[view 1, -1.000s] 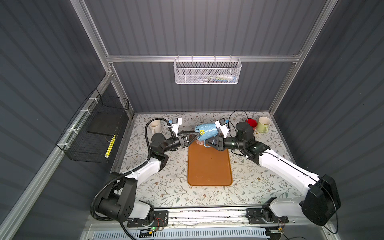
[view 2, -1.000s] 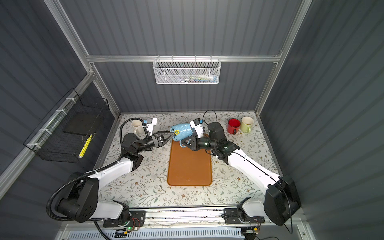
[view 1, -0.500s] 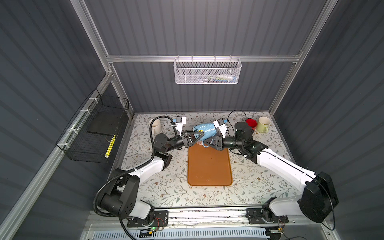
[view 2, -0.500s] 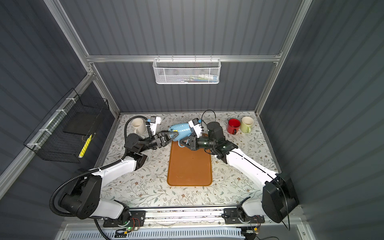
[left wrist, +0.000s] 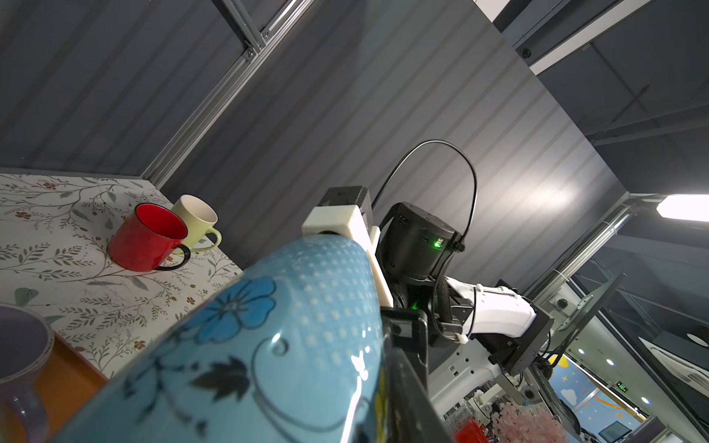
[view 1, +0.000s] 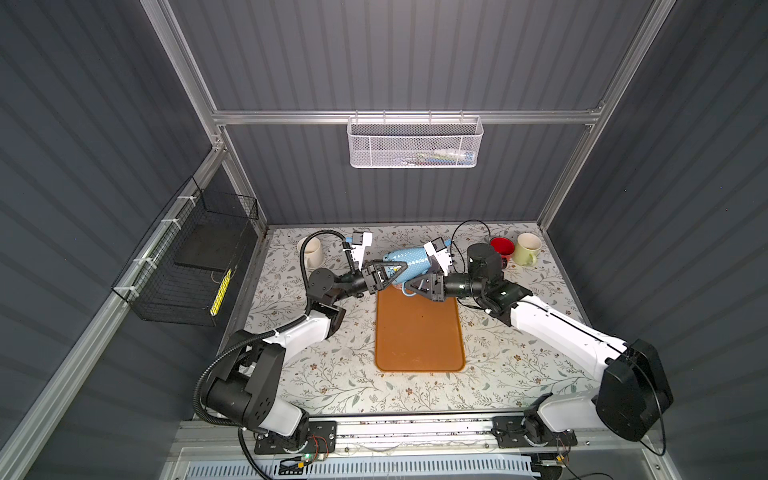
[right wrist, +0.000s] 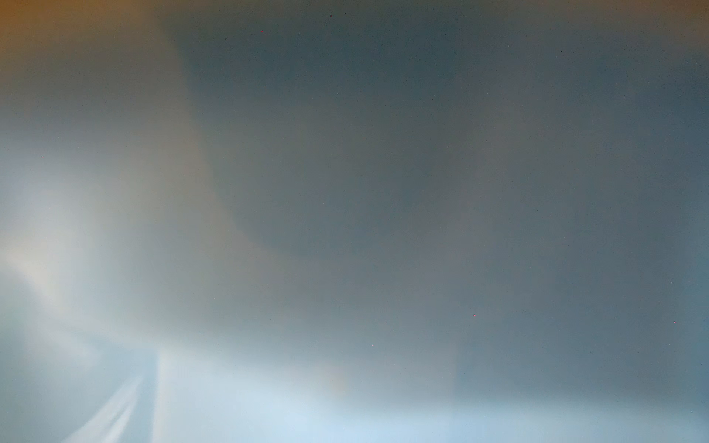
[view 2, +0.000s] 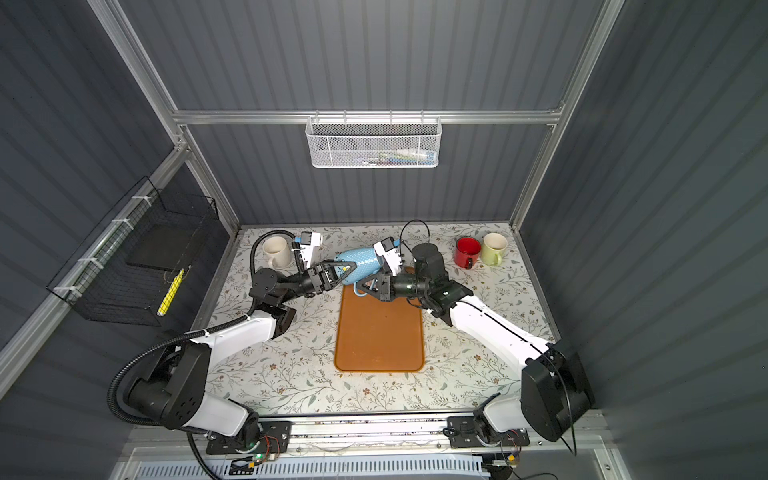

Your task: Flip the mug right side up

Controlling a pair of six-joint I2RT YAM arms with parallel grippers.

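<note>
Above the far end of the orange mat [view 1: 419, 332], the blue mug [view 1: 411, 261] hangs on its side between both arms.
Its long axis runs from my left tool [view 1: 398, 270] to my right tool [view 1: 411, 286]: the right is clamped on it at the handle side, the left straddles the other end, and I can't tell whether it grips.

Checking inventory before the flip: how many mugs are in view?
5: blue floral mug held aloft mid-table; cream mug back left; red mug and pale green mug back right; purplish mug on the orange mat, mostly hidden in both top views.
</note>
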